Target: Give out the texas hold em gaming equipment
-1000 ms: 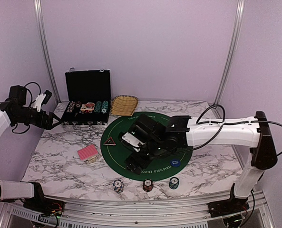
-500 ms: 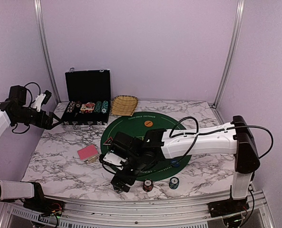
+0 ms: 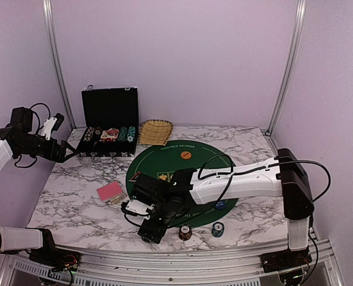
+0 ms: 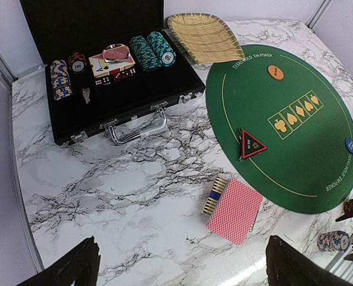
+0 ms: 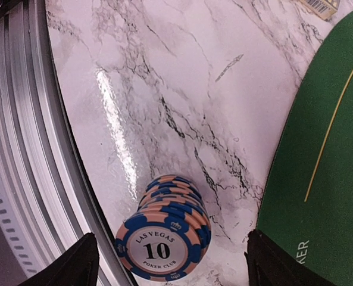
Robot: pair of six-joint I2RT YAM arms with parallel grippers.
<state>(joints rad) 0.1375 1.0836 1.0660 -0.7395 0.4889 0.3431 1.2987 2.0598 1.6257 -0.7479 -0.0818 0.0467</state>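
A stack of blue-and-peach poker chips point(image 5: 164, 238) stands on the marble near the table's front rail. My right gripper point(image 5: 173, 265) hangs over it, open, one finger on each side with a gap to the chips. In the top view this gripper point(image 3: 149, 231) hides that stack. A dark red chip stack point(image 3: 185, 232) and a teal one point(image 3: 217, 229) stand to its right. The pink-red-backed cards point(image 4: 236, 210) lie left of the green mat point(image 3: 182, 156). On the mat lie the triangle marker point(image 4: 252, 145), orange disc point(image 4: 275, 72) and blue disc point(image 4: 350, 145). My left gripper point(image 4: 185, 268) is open and empty, high at the far left point(image 3: 66, 152).
The open black case point(image 4: 105, 71) with more chips and cards stands at the back left, the straw basket point(image 4: 203, 37) to its right. A small striped box point(image 4: 215, 195) lies against the cards. The metal front rail point(image 5: 21, 149) runs close beside the blue-and-peach stack.
My right arm has swung from the middle of the mat to the near left and now covers the blue-and-peach chip stack. The left arm has not moved.
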